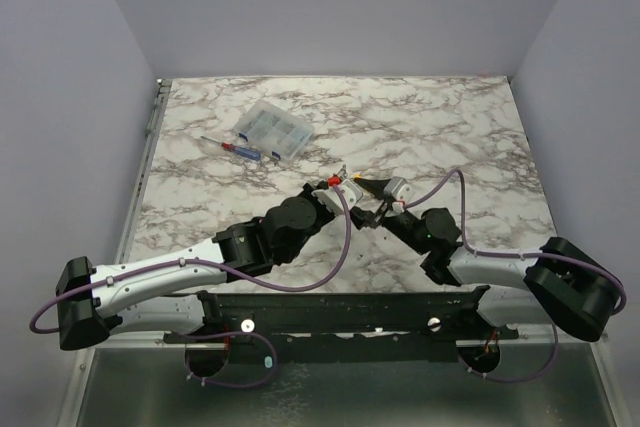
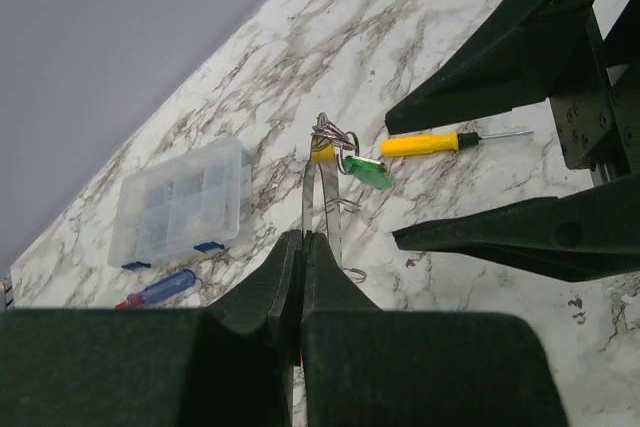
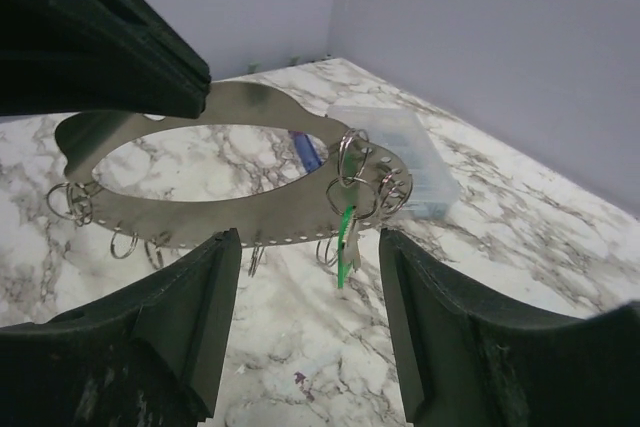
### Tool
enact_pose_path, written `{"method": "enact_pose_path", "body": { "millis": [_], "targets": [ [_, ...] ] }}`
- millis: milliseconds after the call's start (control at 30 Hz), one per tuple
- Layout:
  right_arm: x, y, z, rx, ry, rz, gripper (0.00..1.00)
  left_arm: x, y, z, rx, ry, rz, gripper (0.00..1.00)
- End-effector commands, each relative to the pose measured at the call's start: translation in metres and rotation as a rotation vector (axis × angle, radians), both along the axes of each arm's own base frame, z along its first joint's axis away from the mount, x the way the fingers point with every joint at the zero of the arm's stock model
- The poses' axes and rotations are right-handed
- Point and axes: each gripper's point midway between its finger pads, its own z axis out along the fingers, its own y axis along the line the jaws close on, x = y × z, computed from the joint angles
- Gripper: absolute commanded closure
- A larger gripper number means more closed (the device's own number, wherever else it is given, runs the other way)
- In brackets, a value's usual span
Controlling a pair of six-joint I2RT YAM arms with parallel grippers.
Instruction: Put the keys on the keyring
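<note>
Above the marble table, the left gripper is clamped shut on the keyring, which is held raised. The jaws of the right gripper are spread wide either side of the green key, which is hung from the ring's rim.

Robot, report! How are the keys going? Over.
Left gripper shut on keyring. Right gripper open, close by. Green key hangs from keyring. Nothing blocking.

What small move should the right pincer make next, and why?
Probably ease the right pincer forward: it is open, and the green key hangs just beyond its tips from the keyring gripped by the left pincer.
</note>
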Motion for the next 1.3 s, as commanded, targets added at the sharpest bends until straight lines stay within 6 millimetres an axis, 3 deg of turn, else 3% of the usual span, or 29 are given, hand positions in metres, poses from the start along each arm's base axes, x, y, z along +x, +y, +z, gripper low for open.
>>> {"method": "enact_pose_path", "body": {
  "millis": [0,400,867,1267],
  "targets": [
    [0.007,-0.002,0.027,0.122,-0.058,-0.057,0.37,-0.001,-0.004,0.008,-0.051,-0.007,-0.016,1.0],
    [0.031,0.001,0.011,0.138,0.021,-0.174,0.46,-0.004,-0.004,0.009,-0.066,-0.004,-0.033,1.0],
    [0.032,0.019,-0.008,0.121,0.067,-0.142,0.47,-0.007,-0.003,0.014,-0.086,-0.006,-0.047,1.0],
    [0.033,0.014,-0.008,0.106,0.04,-0.181,0.78,-0.008,-0.002,0.014,-0.09,-0.007,-0.05,1.0]
  ]
}}
